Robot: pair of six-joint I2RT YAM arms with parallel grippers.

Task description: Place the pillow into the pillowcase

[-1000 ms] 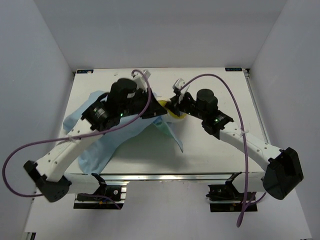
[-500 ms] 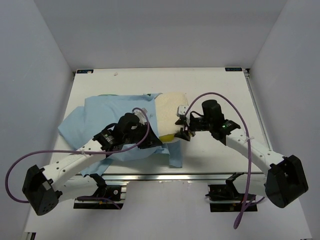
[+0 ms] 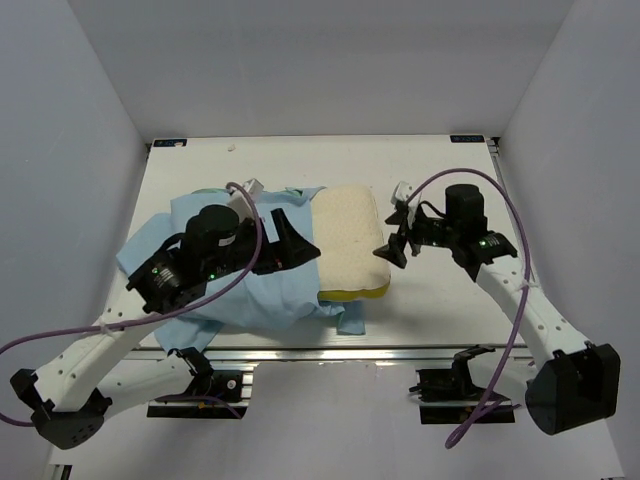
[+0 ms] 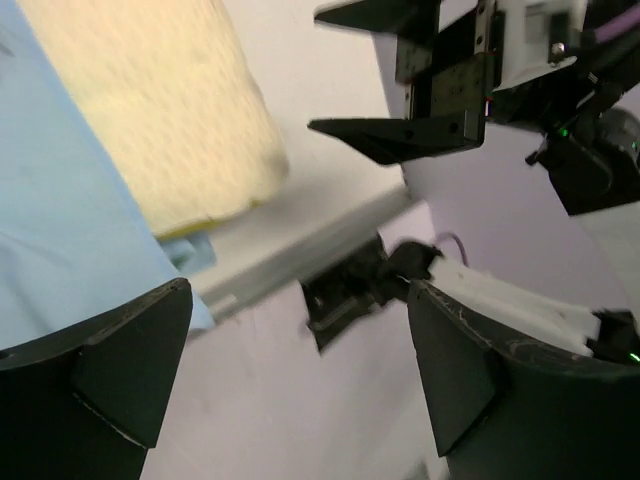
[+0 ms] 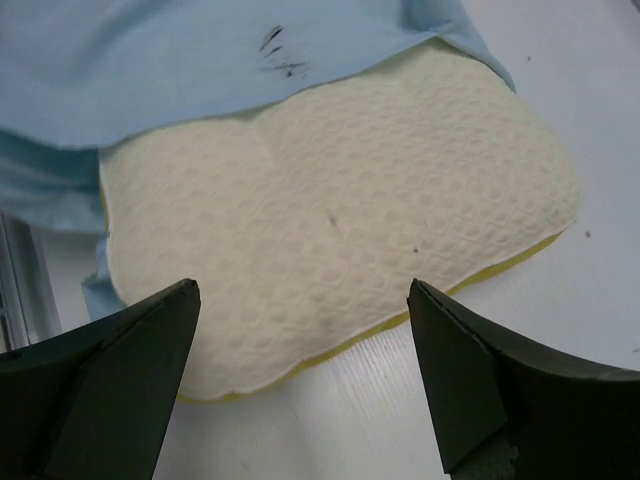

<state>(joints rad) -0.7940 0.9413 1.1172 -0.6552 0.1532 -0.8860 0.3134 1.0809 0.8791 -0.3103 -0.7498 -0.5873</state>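
Fingers of my left gripper [image 3: 295,238] and right gripper [image 3: 392,236] are gaping wide, holding nothing, pillow [image 3: 352,240] lying between the two, its edge by my left fingers hiding under the pillowcase [image 3: 280,295].

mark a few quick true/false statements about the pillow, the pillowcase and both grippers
1. The pillow is fully inside the pillowcase. False: its right part sticks out bare on the table.
2. The right gripper is open and holds nothing. True.
3. The left gripper is clamped on the pillowcase. False: it is open, with nothing between its fingers.
4. The pillowcase shows its light blue face upward. True.
5. The pillow stands on its edge. False: it lies flat.
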